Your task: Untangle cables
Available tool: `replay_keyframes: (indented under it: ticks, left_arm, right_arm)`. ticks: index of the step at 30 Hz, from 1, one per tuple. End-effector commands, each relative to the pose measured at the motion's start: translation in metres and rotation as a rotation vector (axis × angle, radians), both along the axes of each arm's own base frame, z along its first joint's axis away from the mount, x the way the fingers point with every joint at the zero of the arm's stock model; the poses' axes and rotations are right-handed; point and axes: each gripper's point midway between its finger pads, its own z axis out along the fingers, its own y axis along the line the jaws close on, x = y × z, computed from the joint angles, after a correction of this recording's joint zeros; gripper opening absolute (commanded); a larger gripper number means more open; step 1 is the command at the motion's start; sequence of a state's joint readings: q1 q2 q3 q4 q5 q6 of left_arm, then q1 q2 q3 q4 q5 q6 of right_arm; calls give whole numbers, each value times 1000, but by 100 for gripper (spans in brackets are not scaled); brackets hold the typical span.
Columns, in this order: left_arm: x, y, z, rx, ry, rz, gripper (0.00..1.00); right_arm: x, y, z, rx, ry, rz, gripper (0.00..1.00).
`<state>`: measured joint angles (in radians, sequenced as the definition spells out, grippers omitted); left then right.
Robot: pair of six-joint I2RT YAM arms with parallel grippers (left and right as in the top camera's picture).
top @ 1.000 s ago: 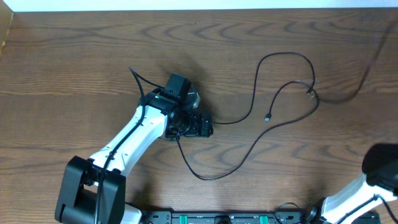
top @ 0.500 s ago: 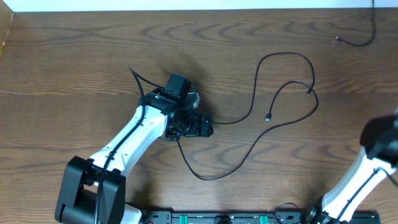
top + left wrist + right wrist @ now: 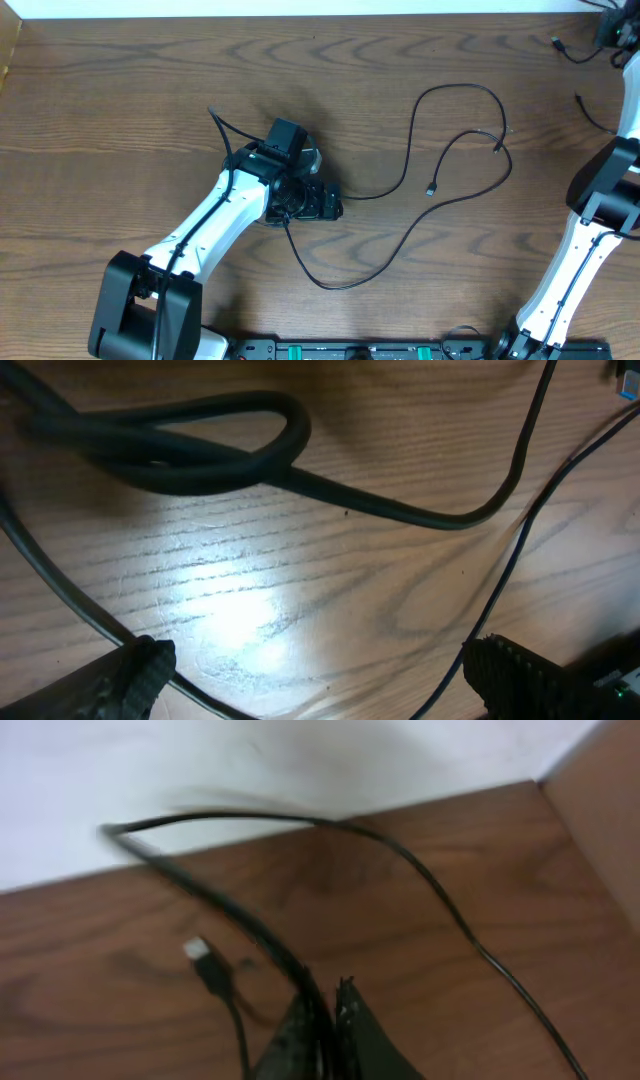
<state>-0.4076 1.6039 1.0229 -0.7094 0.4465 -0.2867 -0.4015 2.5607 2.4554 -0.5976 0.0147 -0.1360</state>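
Observation:
Two thin black cables lie mid-table: one (image 3: 450, 88) arcs from my left gripper up to the right, and the other (image 3: 335, 286) loops below it and ends in a small plug (image 3: 431, 188). My left gripper (image 3: 300, 202) is low over the wood, and its wrist view shows it open (image 3: 320, 685) with black cables (image 3: 420, 516) crossing ahead of the fingers and nothing held. My right gripper (image 3: 620, 32) is at the far right corner, shut on a third black cable (image 3: 250, 930) whose plug (image 3: 205, 960) dangles beside it. No white cable is in view.
The table's far edge meets a white wall (image 3: 300, 770) just behind my right gripper. A loose end (image 3: 580, 98) of the held cable hangs by the right arm (image 3: 590, 230). A raised wooden edge (image 3: 10, 50) shows at the far left.
My right arm has come down from high above the table to the far right corner, pulling its black cable off the other two. My left arm and the two middle cables have not moved.

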Motion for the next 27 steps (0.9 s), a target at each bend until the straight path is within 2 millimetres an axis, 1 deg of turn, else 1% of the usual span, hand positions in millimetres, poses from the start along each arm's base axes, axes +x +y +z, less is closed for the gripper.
replay_keyframes:
  ticks: [1, 3, 5, 6, 7, 8, 10, 11, 12, 13, 14, 15, 17, 19, 22, 24, 26, 27]
  left_arm:
    - [2, -2, 4, -8, -12, -18, 98]
    - [2, -2, 4, -8, -12, -18, 98]
    - [2, -2, 4, -8, -12, -18, 98]
    - [2, -2, 4, -8, -12, -18, 98]
    - [2, -2, 4, -8, -12, -18, 98]
    - [2, -2, 4, -8, -12, -18, 98]
    - [2, -2, 4, -8, -12, -18, 98]
    - [2, -2, 4, -8, -12, -18, 98]
    - [2, -2, 4, -8, -12, -18, 98]
    - [2, -2, 4, -8, -12, -18, 98]
    - [2, -2, 4, -8, -12, -18, 98]
    - [2, -2, 4, -8, -12, -18, 98]
    - [2, -2, 4, -8, -12, -18, 98]
    - [2, -2, 4, -8, -12, -18, 98]
    - [2, -2, 4, -8, -12, -18, 98]
    - [2, -2, 4, -8, -12, -18, 98]
    - [2, -2, 4, -8, -12, -18, 98]
    - [2, -2, 4, -8, -12, -18, 98]
  right_arm:
    - [-14, -29, -2, -102, 49, -150, 8]
    - [-26, -46, -1, -155, 76, -222, 8]
    - [-44, -70, 2, -211, 108, -323, 8]
    - [-51, -80, 2, -212, 112, -362, 12]
    - [-58, -89, 0, -200, 116, -389, 21]
    - [-66, -95, -2, -185, 123, -412, 24]
    - [-87, -109, -14, -135, 162, -474, 27]
    - [-96, -113, -21, -111, 182, -498, 39]
    - [-105, -117, -28, -79, 200, -515, 58]
    - [-110, -118, -34, -50, 217, -509, 81]
    - [-115, -117, -39, -11, 232, -491, 99]
    - [-117, -114, -42, 22, 239, -473, 99]
    - [-119, -112, -41, 44, 244, -461, 99]
    - [-118, -110, -35, 40, 238, -458, 99]
    - [-115, -104, -18, 32, 214, -449, 99]
    - [-115, -93, -12, 50, 226, -434, 99]
    - [-122, -74, -21, 129, 262, -450, 94]
    - [-124, -63, -28, 194, 280, -448, 88]
